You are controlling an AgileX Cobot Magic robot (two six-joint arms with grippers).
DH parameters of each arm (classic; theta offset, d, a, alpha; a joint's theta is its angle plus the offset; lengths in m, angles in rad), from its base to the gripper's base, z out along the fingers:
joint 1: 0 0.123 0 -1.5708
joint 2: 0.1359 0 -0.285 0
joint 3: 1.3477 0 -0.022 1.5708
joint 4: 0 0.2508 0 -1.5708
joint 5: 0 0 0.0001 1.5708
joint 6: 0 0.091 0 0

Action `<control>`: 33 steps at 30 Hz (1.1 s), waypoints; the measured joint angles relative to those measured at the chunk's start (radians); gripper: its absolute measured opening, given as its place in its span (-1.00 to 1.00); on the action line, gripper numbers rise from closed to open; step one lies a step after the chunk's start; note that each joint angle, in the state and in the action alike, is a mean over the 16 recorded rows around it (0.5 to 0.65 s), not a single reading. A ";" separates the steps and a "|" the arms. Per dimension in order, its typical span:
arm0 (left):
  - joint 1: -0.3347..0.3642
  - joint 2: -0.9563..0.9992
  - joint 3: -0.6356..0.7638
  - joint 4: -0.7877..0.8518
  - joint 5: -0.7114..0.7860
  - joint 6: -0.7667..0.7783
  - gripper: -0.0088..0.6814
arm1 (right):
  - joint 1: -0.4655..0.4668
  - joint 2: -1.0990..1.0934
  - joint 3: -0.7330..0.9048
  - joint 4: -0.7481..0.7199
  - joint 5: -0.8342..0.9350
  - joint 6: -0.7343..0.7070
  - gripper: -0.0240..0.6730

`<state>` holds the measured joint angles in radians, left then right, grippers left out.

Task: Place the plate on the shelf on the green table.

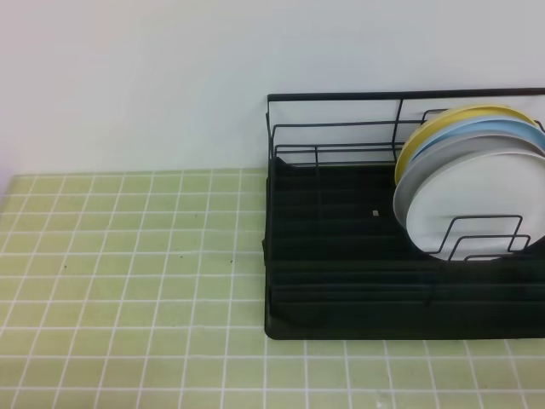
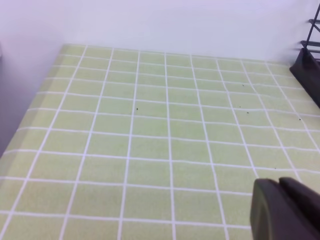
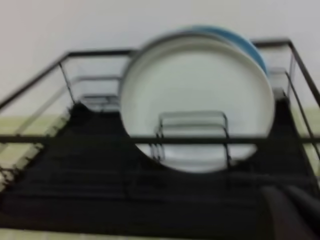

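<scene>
1. The white plate (image 1: 477, 204) stands on edge at the front of a row in the black rack (image 1: 332, 281), right end, leaning on a grey-white, a pale-blue (image 1: 498, 128) and a yellow plate (image 1: 443, 123).
2. Both jaws are closed and hold nothing: the left gripper (image 2: 287, 210) hangs over bare green counter (image 2: 150, 130), and the right gripper (image 3: 292, 212) faces the rack.
3. To take the plate well, I judge the right jaws must open first, pinch the upper rim, then lift straight up clear of the wire loops (image 1: 485, 234).
4. The right wrist view is blurred; the rack's right end is cut off overhead; neither gripper shows there.
</scene>
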<state>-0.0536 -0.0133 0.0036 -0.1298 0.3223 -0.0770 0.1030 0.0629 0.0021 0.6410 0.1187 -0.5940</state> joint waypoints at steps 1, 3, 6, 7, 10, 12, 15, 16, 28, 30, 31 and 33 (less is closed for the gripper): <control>0.000 0.000 0.000 0.000 0.000 0.000 -0.98 | 0.000 0.000 0.000 -0.090 0.011 0.093 -0.94; 0.000 0.000 0.000 0.000 0.000 0.000 -0.98 | 0.000 0.000 0.000 -0.261 0.042 0.273 -0.94; 0.000 0.000 0.000 0.000 0.000 0.001 -0.98 | -0.001 -0.001 0.000 -0.464 0.091 0.482 -0.94; 0.000 0.000 0.000 0.000 0.000 0.001 -0.98 | -0.002 -0.003 -0.001 -0.498 0.106 0.532 -0.94; 0.000 0.000 0.000 0.000 -0.001 0.001 -0.98 | -0.014 -0.011 -0.001 -0.580 0.151 0.613 -0.94; 0.000 0.000 0.000 0.000 -0.001 0.001 -0.98 | -0.028 -0.024 -0.001 -0.597 0.177 0.624 -0.94; 0.000 0.000 0.000 0.000 -0.001 0.001 -0.98 | -0.061 -0.042 -0.001 -0.602 0.207 0.616 -0.94; 0.000 0.000 0.000 0.000 -0.001 0.001 -0.98 | -0.074 -0.048 -0.001 -0.602 0.214 0.611 -0.94; 0.000 0.002 0.000 -0.002 -0.002 0.001 -0.98 | -0.211 -0.097 0.000 -0.597 0.238 0.554 -0.94; 0.000 0.002 0.000 -0.002 -0.002 0.001 -0.98 | -0.218 -0.096 0.000 -0.595 0.239 0.552 -0.94; 0.000 0.002 0.000 -0.002 -0.002 0.001 -0.98 | -0.220 -0.096 0.000 -0.593 0.239 0.551 -0.94; 0.000 0.002 0.000 -0.002 -0.002 0.001 -0.98 | -0.221 -0.095 -0.001 -0.590 0.239 0.552 -0.94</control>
<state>-0.0536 -0.0114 0.0036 -0.1317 0.3203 -0.0759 -0.1181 -0.0324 0.0006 0.0512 0.3578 -0.0418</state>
